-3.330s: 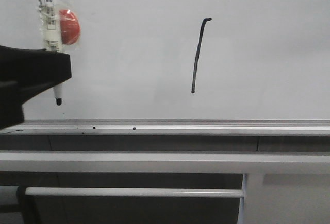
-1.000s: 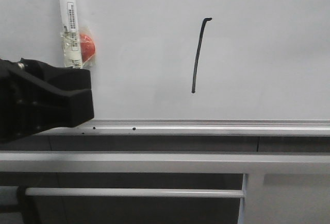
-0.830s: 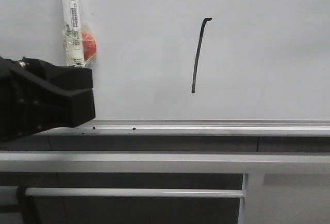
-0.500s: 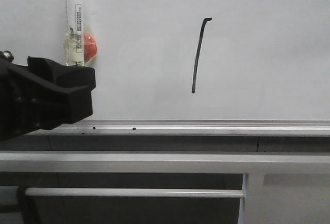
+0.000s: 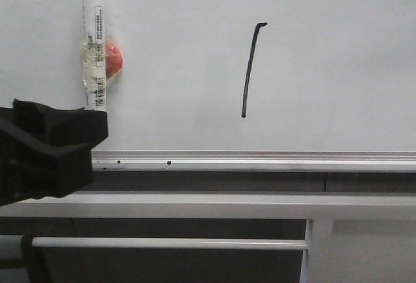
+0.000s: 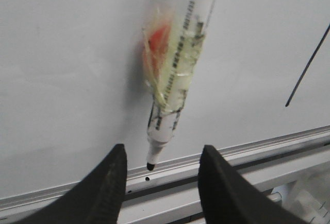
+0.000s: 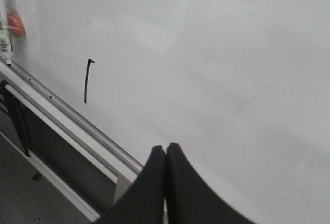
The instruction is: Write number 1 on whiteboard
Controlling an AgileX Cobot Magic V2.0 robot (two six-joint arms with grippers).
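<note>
Front view shows the 1 (image 5: 250,69) finished on the whiteboard (image 5: 338,62): a thin, slightly slanted black stroke with a small hook at its top, standing near the middle of the board, well above the bottom rail (image 5: 260,161). The marker (image 5: 95,49) hangs upright on the board at far left, stuck by an orange magnet (image 5: 113,60) taped to its barrel, tip down just above the rail.

Left end effector (image 6: 160,175) sits below the marker with its fingers spread apart and nothing between them; in the left wrist view the marker tip lies in the gap but touches neither finger. Right end effector (image 7: 165,149) is pressed closed and empty, well apart from the stroke.

Judging by this, the writing is done and the step in hand is the retreat. Done well, that means drawing the left arm straight back from the board, fingers kept wide, so neither one clips the marker or knocks it off its magnet.
</note>
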